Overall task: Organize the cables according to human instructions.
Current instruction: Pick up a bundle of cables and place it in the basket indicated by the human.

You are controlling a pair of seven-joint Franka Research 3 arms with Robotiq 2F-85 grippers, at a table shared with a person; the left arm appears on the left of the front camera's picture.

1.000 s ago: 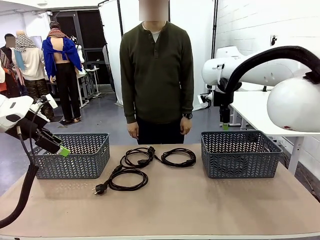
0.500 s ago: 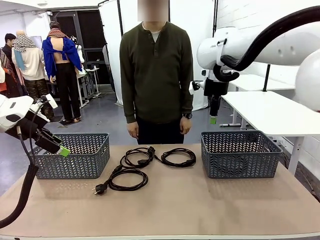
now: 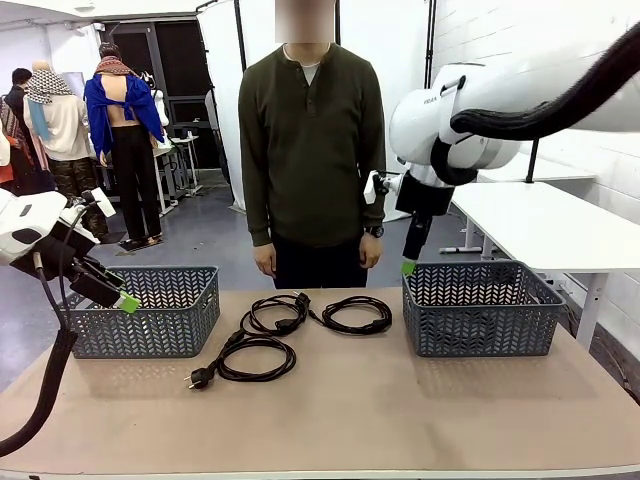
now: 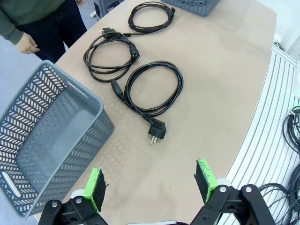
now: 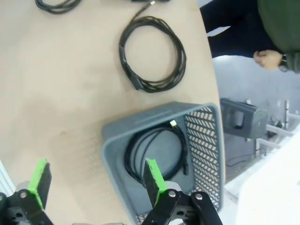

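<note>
1. your left fingers [image 3: 122,298] are hanging wide open and gripping nothing, just outside the left basket [image 3: 150,322] at the worktop's [image 3: 400,410] left end.
2. from the left wrist, you are looking down between the green pads [image 4: 96,187] at that basket's wall [image 4: 89,136] and at three coiled black cables lying on the bare worktop.
3. the front cable [image 3: 256,378] is lying nearest the robot, its plug pointing toward the left basket; the middle cable [image 3: 283,324] is resting just behind it, and the right cable [image 3: 372,326] is lying beside that one, near the right basket [image 3: 480,322].
4. your right fingers [image 3: 408,267] are hovering spread open and gripping nothing, above the right basket's near left corner.
5. from the right wrist, the open fingers [image 5: 96,180] are framing the right basket's rim [image 5: 110,159], where a fourth cable [image 5: 129,157] is lying coiled on the basket floor.
6. a person [image 3: 312,150] is standing at the far side of the worktop, both arms hanging down.
</note>
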